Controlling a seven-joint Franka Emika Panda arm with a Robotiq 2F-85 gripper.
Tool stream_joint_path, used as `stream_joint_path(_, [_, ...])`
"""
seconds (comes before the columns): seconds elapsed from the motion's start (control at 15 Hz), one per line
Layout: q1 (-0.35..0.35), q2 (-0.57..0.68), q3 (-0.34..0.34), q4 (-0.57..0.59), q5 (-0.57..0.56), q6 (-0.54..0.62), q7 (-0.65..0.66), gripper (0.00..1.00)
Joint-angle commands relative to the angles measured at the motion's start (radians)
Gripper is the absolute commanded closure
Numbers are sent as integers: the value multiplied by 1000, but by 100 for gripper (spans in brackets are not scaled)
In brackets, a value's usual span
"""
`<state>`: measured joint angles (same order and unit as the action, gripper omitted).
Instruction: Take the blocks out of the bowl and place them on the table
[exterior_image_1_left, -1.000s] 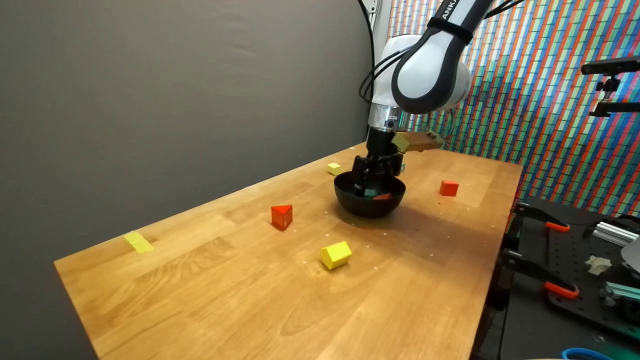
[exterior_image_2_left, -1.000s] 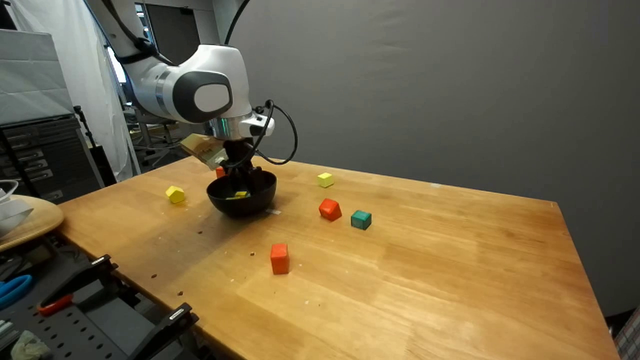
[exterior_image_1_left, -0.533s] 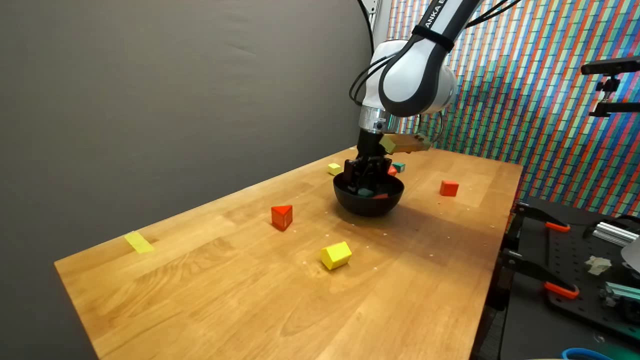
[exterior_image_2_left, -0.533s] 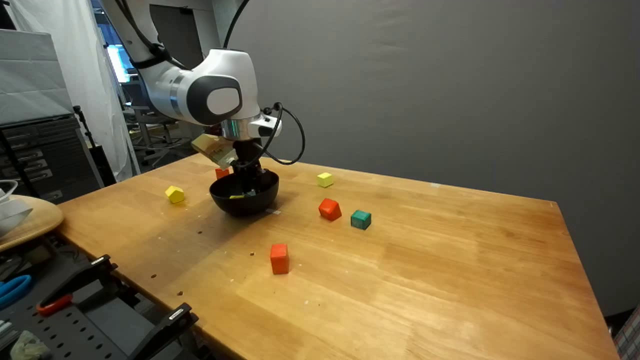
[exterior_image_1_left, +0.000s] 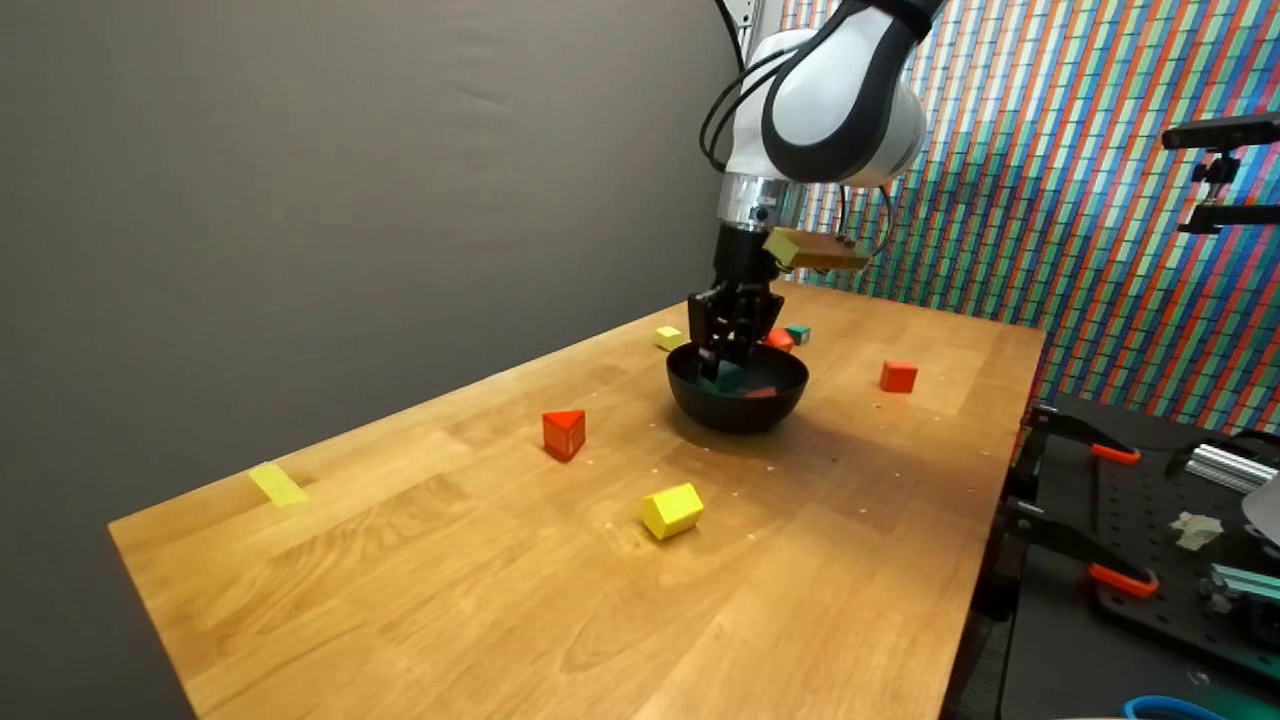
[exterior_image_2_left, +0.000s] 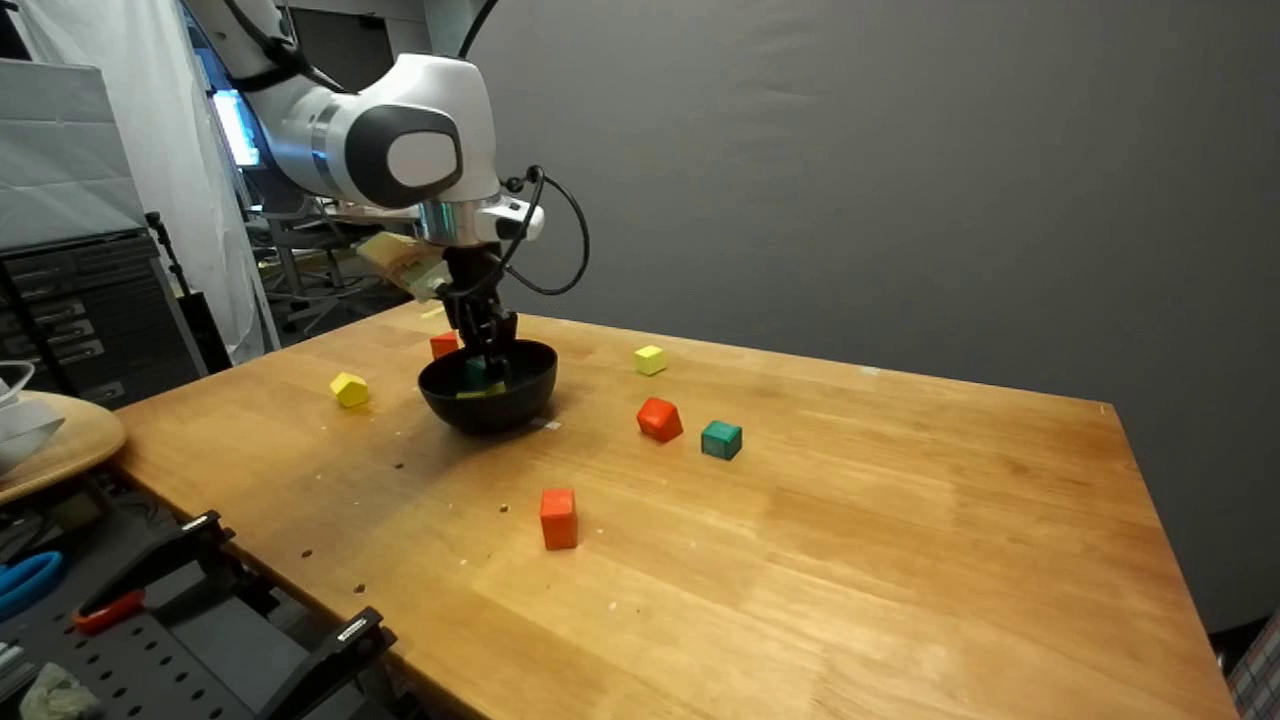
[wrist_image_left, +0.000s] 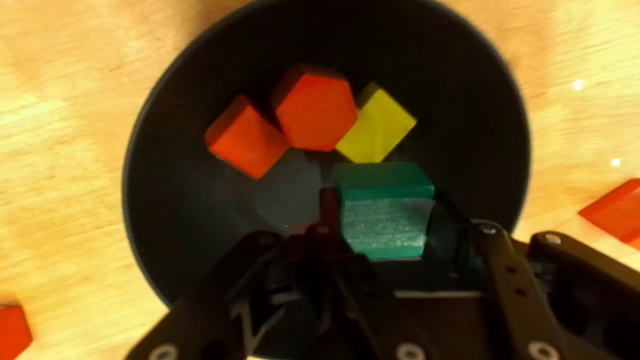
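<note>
The black bowl (exterior_image_1_left: 738, 410) stands on the wooden table (exterior_image_2_left: 880, 560). Inside it my gripper (wrist_image_left: 384, 215) is shut on a green block (wrist_image_left: 387, 227), one finger against each side, with the block raised a little off the bowl's floor. Beside it in the wrist view lie a red-orange six-sided block (wrist_image_left: 316, 112), a smaller red-orange block (wrist_image_left: 248, 141) and a yellow block (wrist_image_left: 378, 127). The fingers cover the near part of the bowl; a dim green patch by one finger is too dark to tell.
Blocks stand around the bowl: a red triangular one (exterior_image_1_left: 563, 435), a yellow one (exterior_image_1_left: 672, 510), another yellow one (exterior_image_2_left: 650, 360), a red one (exterior_image_2_left: 660, 419), a green one (exterior_image_2_left: 721, 440) and a red one (exterior_image_2_left: 559, 518). A pale-yellow scrap (exterior_image_1_left: 278, 484) lies near the table's edge.
The gripper has gone from open to shut on the green block. After dipping into the bowl, it has risen, and the block has come up with it. The bowl has shifted slightly.
</note>
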<state>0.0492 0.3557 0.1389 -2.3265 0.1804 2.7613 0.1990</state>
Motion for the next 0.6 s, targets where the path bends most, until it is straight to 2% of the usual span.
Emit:
stream_joint_path(0.0, [-46, -246, 106, -155, 179, -100, -124, 79])
stream_joint_path(0.13, [-14, -358, 115, -218, 277, -190, -152, 79])
stream_joint_path(0.2, [15, -413, 107, -259, 294, -222, -121, 79])
stream_joint_path(0.33, [61, -505, 96, -327, 283, -291, -36, 79])
stream_joint_path(0.53, [100, -556, 100, -389, 249, -339, 96, 79])
